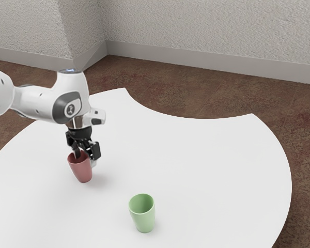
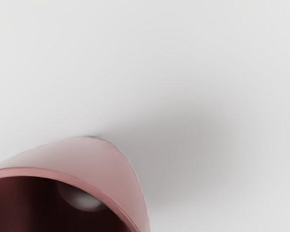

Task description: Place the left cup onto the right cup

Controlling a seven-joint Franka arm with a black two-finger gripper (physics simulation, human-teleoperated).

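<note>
A red cup [image 1: 81,169] is at the exterior view's left on the white table [image 1: 206,160], standing upright with its base on the surface. My gripper [image 1: 86,154] comes down on its rim, one finger inside the cup and one outside, open around the wall. In the wrist view the red cup [image 2: 87,164] lies right under the hand, its dark inside visible, with a soft shadow beside it. A green cup [image 1: 142,213] stands upright near the table's front edge, toward the exterior view's right of the red cup, apart from the gripper.
The round white table has a curved notch [image 1: 160,111] cut in its far edge. Brown carpet [image 1: 206,82] surrounds it, and bare table surface stretches between and beyond the two cups.
</note>
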